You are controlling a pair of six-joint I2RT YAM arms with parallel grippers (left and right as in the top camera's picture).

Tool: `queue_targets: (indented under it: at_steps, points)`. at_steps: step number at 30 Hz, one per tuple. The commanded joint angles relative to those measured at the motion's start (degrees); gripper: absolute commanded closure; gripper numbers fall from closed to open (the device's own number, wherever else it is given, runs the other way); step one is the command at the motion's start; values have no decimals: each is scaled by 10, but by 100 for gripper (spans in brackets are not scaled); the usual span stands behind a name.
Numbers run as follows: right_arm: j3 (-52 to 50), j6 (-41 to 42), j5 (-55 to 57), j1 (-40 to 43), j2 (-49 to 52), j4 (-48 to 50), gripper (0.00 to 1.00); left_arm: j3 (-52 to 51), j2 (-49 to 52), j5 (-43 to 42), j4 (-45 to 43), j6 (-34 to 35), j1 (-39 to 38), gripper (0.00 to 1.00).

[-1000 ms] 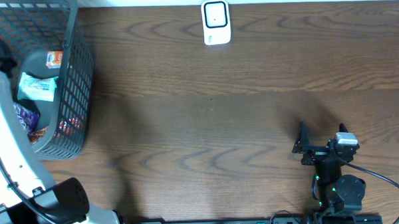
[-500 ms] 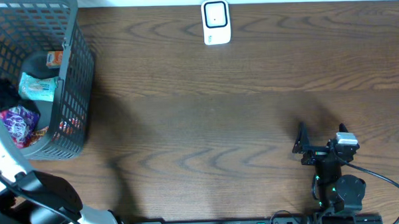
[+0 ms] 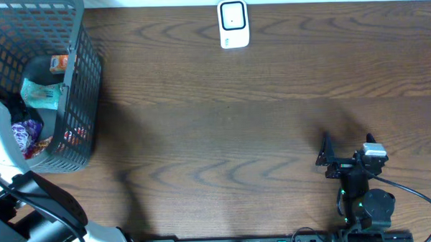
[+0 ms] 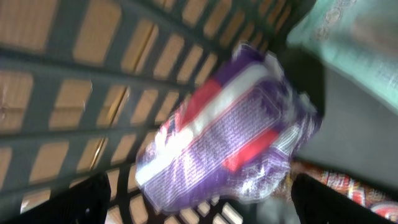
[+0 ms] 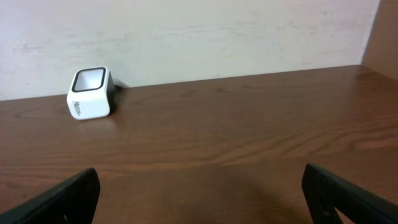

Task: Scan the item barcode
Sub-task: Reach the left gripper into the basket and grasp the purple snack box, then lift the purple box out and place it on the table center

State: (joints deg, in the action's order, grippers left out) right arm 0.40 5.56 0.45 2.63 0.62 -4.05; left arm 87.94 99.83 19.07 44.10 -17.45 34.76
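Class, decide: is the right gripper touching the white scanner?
Apart. The overhead view shows a stretch of table between the right gripper and the white scanner.

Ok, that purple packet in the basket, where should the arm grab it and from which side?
Pinch the purple packet across its narrow width near the middle, coming straight down from above. It rests against the basket wall, so the mesh probably blocks a sideways approach.
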Motion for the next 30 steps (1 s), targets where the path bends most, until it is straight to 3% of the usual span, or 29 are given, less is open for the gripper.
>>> queue_targets:
  at_steps: [1, 12, 17, 19, 20, 27, 30]
  points:
    - [-1, -5, 1, -5, -3, -2, 1, -11, 6, -54, -18, -10, 12, 8]
    - [-1, -5, 1, -5, -3, -2, 1, -16, 74, -79, -23, -39, 17, 15]
    - [-1, -5, 1, -5, -3, -2, 1, -16, 76, -79, -29, -39, 18, 55]
    - [-1, -5, 1, -5, -3, -2, 1, -16, 76, -79, -28, -39, 19, 87]
    - [-1, -5, 1, -5, -3, -2, 1, -16, 76, -79, -26, -39, 20, 93]
    - [-1, -5, 1, -5, -3, -2, 1, -14, 25, -86, -9, -30, 18, 93]
    - [-1, -5, 1, -5, -3, -2, 1, 0, -35, -197, -39, -2, 18, 93]
